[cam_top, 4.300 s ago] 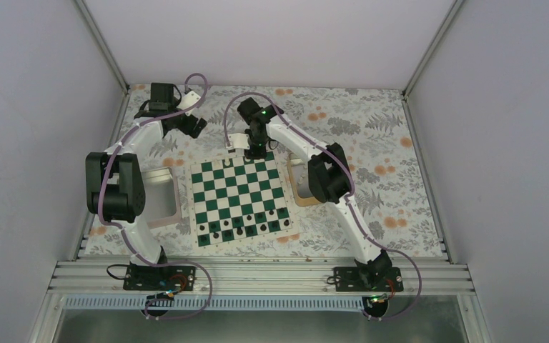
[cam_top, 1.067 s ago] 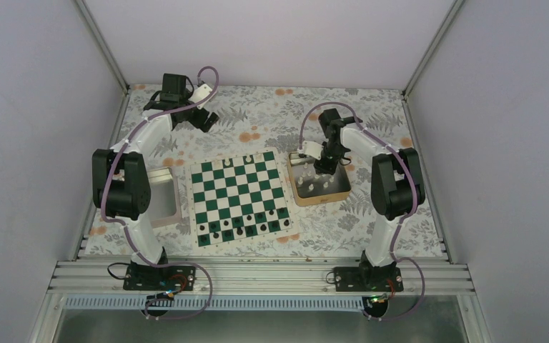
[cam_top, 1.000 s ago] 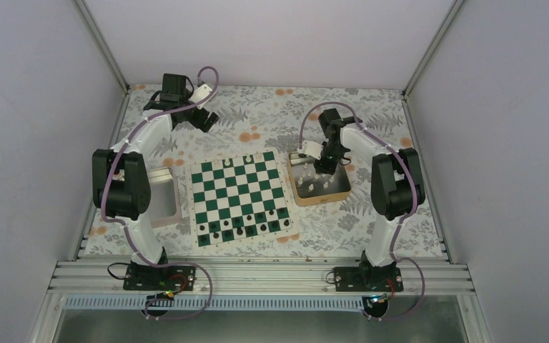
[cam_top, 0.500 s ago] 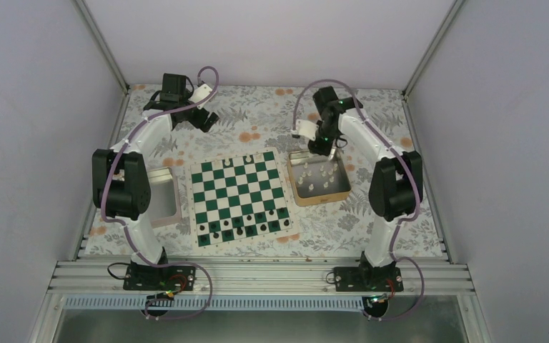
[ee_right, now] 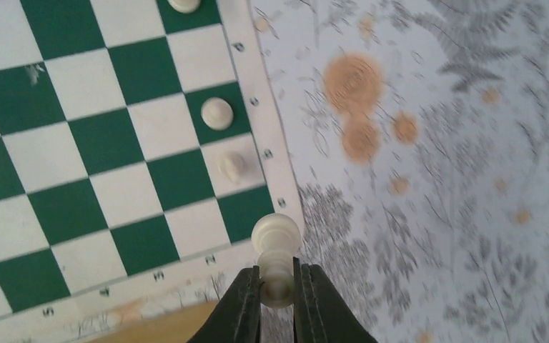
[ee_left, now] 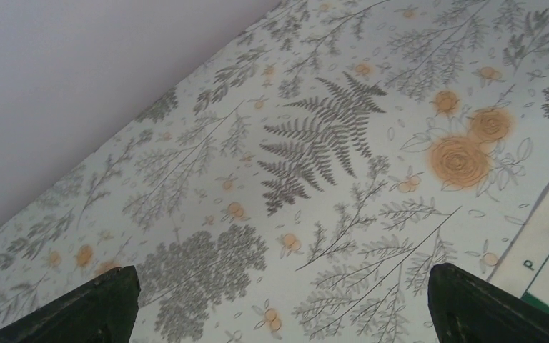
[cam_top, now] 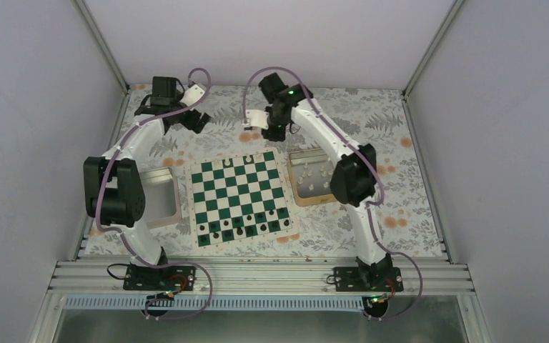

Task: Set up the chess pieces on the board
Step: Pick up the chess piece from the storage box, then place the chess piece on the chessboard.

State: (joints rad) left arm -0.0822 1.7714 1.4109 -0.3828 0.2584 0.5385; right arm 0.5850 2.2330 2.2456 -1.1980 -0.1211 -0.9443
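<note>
Floral cloth (ee_right: 436,179) meets board (ee_right: 78,143) edge where right end effector (ee_right: 277,286) grips piece (ee_right: 276,232).

Right tool (cam_top: 273,134) hovers beyond the board (cam_top: 239,196) far edge, seemingly closed.

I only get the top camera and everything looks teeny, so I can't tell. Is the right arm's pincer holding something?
Observer: Yes. The right wrist view shows the right pincer shut on a white chess piece. It grips the upper part, and the round base sticks out.
Operator: Is it above the board?
Observer: Only just. In that view the piece's base sits over a corner of the board, on its white border beside a green square.
Operator: And the other pincer?
Observer: The left wrist view shows the left pincer wide open, with only the flowery table cover showing in the gap.
</note>
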